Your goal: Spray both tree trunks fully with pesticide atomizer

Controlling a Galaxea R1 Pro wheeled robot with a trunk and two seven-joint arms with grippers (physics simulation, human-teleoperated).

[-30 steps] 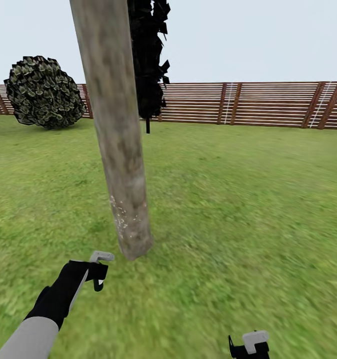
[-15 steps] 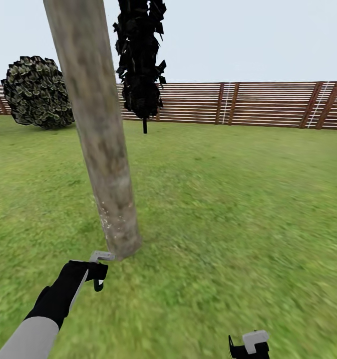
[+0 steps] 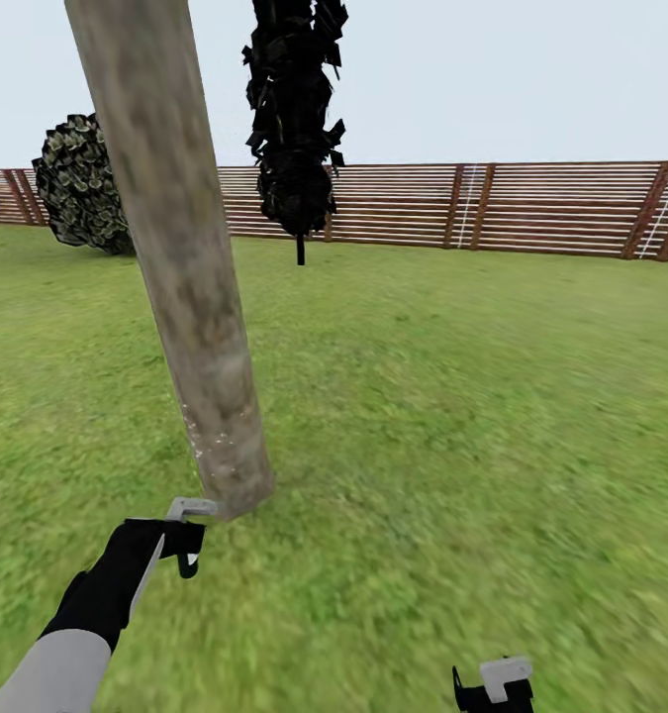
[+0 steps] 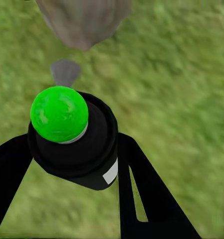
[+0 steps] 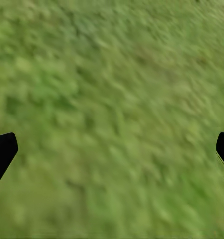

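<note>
Left gripper (image 4: 77, 164) fingers closed around the small, rigid, likely light black atomizer bottle (image 4: 79, 149), green-topped, held by its body, just beside the mottled beige-grey tree trunk (image 3: 190, 327) base. Right gripper (image 5: 112, 149) spread wide, empty.

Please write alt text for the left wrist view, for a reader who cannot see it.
The left gripper holds the pesticide atomizer, a near-black bottle whose top shows bright green here, between its two black fingers. Beyond the bottle lies blurred green grass, with the grey-brown base of a tree trunk just ahead.
</note>
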